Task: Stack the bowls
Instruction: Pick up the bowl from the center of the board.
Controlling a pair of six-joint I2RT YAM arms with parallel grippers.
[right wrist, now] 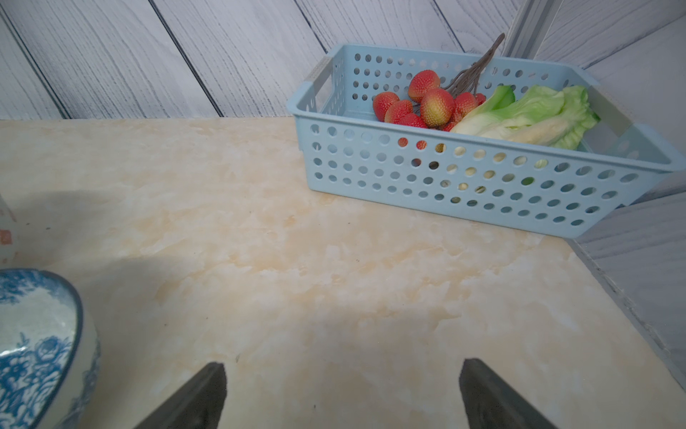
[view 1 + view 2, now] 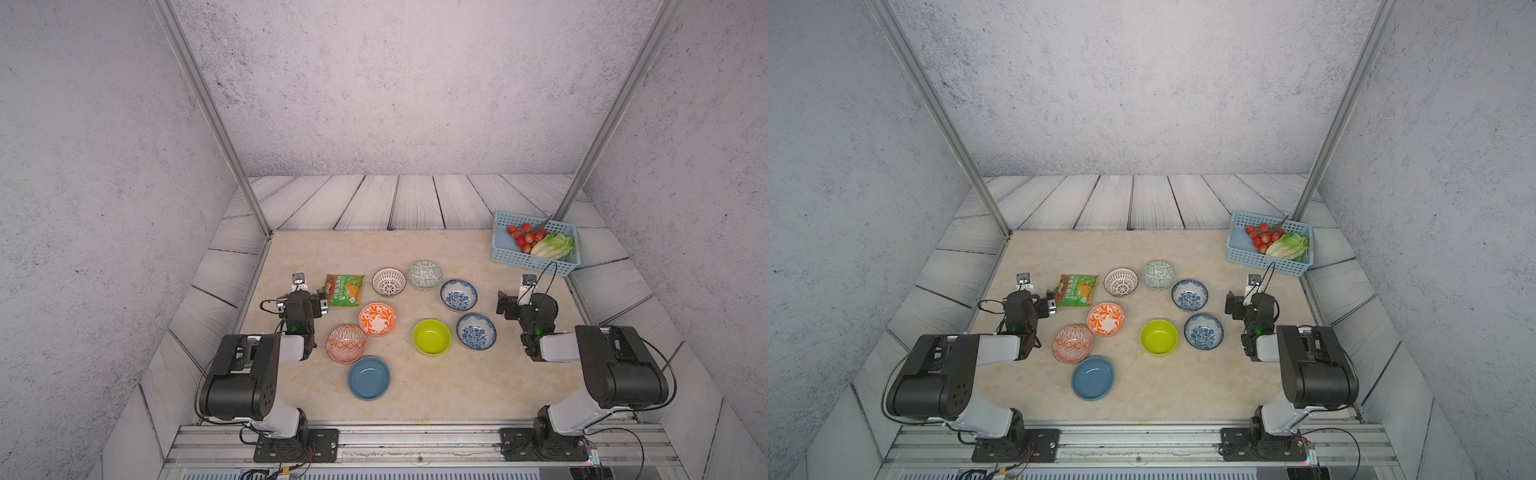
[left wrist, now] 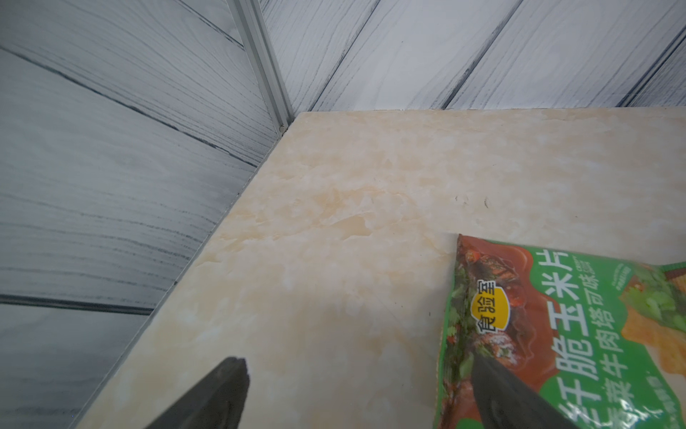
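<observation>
Several bowls stand singly on the marble table in both top views: white with dark lines (image 2: 388, 281), grey-green (image 2: 424, 274), two blue-floral (image 2: 458, 294) (image 2: 476, 331), lime (image 2: 431, 336), two orange-patterned (image 2: 377, 318) (image 2: 346, 344), plain blue (image 2: 369, 378). My left gripper (image 2: 302, 296) (image 3: 358, 367) hovers open and empty at the table's left edge, left of the bowls. My right gripper (image 2: 521, 301) (image 1: 341, 371) is open and empty over bare table, right of the blue-floral bowls; one of them (image 1: 37, 334) shows beside it in the right wrist view.
A green snack packet (image 2: 344, 290) (image 3: 557, 334) lies next to my left gripper, one finger over its edge. A light blue basket (image 2: 503, 253) (image 1: 482, 178) with fake strawberries and lettuce stands at the back right corner. Plank walls and metal posts border the table.
</observation>
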